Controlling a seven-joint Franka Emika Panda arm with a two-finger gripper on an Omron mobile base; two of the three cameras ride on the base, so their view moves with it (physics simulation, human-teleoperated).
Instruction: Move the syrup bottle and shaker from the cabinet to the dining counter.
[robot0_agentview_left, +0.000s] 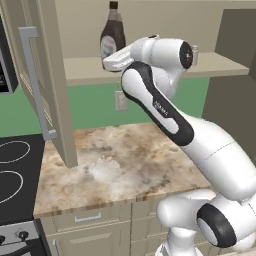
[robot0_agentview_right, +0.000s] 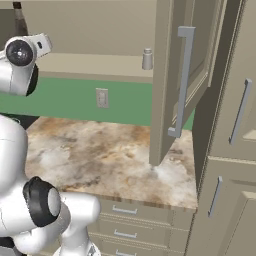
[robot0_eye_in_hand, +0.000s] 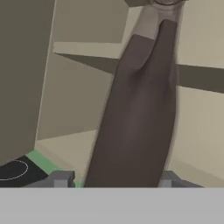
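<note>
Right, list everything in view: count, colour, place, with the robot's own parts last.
syrup bottle: one, dark brown, on the cabinet shelf, between the gripper's fingers.
shaker: one, grey-silver, on the shelf, right of the bottle.
cabinet: one, beige, doors open, silver bar handles.
worktop: one, tan marbled, below the cabinet.
wall outlet: one, pale, on the green wall.
stove: one, black, left of the worktop.
drawers: several, beige, under the worktop.
gripper: one, dark tips either side of the bottle.

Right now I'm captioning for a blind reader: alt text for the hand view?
A dark brown syrup bottle looms close, standing between the two fingertips of the pincer, inside a beige cabinet. A stove corner shows below.
</note>
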